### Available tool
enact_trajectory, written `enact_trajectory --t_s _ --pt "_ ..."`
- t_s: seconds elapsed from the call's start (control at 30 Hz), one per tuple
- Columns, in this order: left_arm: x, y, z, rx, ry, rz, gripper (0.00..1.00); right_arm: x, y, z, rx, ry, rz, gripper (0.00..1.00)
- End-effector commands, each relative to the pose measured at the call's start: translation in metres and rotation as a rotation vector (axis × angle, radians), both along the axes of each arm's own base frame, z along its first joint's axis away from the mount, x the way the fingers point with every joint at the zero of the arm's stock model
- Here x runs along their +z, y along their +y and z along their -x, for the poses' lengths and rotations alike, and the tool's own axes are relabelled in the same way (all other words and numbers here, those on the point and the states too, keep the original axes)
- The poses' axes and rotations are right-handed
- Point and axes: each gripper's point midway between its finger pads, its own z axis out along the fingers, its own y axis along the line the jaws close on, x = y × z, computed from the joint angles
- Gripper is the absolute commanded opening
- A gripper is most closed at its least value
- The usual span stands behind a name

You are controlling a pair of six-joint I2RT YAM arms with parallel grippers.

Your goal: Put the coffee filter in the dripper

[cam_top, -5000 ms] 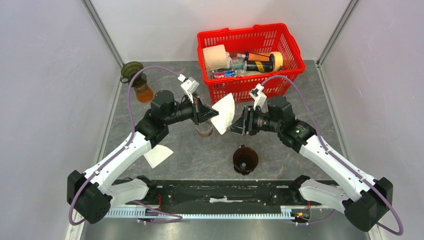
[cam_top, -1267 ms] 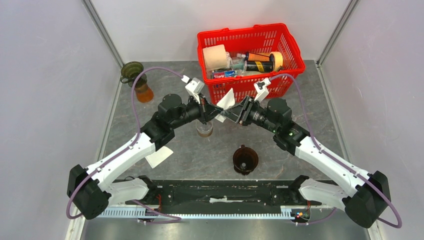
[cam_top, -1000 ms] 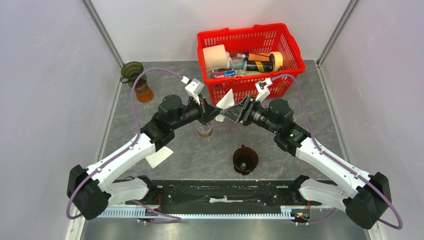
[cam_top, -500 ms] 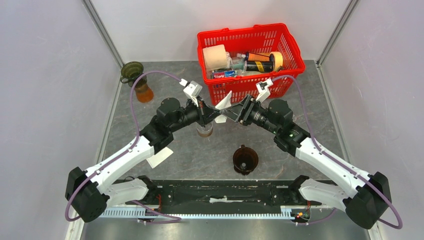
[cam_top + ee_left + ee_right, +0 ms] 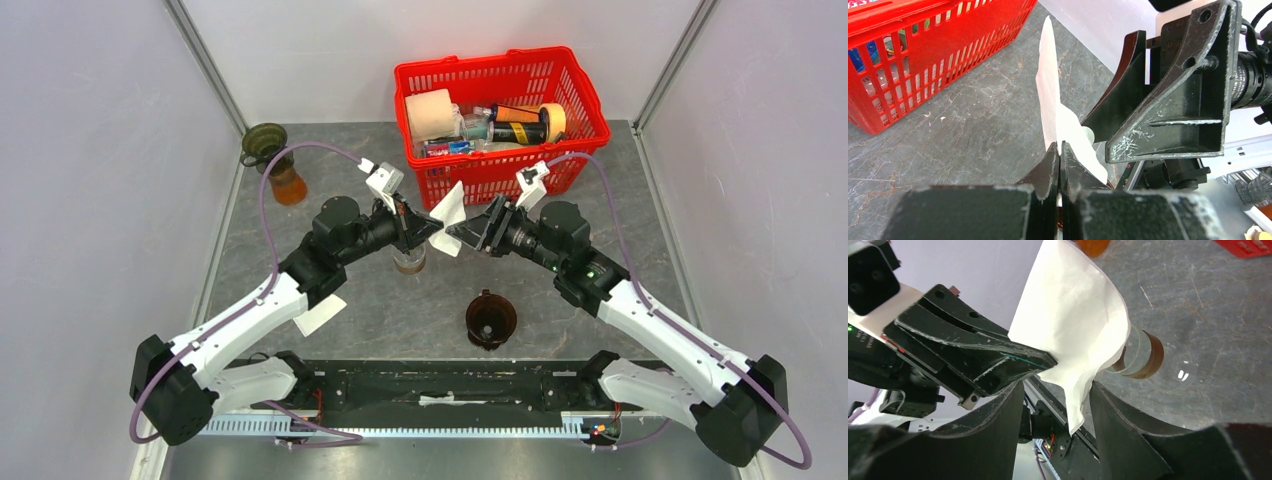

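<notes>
- The left gripper (image 5: pixel 1059 150) is shut tight. It pinches the white paper coffee filter (image 5: pixel 1048 90) by its bottom edge and holds it up in the air.
- The right gripper (image 5: pixel 1057 390) faces it from 3 o'clock. Its jaws stand apart, one on each side of the filter's loose hanging edge. They are not pinching it; I cannot tell if one finger brushes the paper.
- In the top view the filter (image 5: pixel 450 208) floats over the middle of the grey stone-look table (image 5: pixel 620 210). It is not in the dripper yet.
- A small clear glass jar (image 5: pixel 408 262) stands below the filter, at about 7 o'clock from it.
- The dark brown round plastic dripper (image 5: pixel 490 318) sits open and empty at about 5 o'clock from the filter, well apart from it.
- The red plastic basket (image 5: pixel 580 95) is at 12 o'clock, just behind the filter.
- I think this step is getting the filter ready, either opening it or passing it over.
- Next, the right jaws should close softly on the loose flap. Then the filter must go to 5 o'clock and down, point first, into the dripper.
</notes>
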Motion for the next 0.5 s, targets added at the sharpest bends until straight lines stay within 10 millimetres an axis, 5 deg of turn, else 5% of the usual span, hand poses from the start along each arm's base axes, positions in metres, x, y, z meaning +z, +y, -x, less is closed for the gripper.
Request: enact_trajectory --t_s 0.0,0.47 --pt "0.017 0.004 0.001 0.016 -0.056 0.031 0.02 0.016 -0.011 0.001 -0.029 -0.044 0.043 0.59" --pt "0.021 0.006 0.001 0.028 -0.072 0.031 0.02 0.011 -0.011 0.011 0.011 -0.035 0.069 0.60"
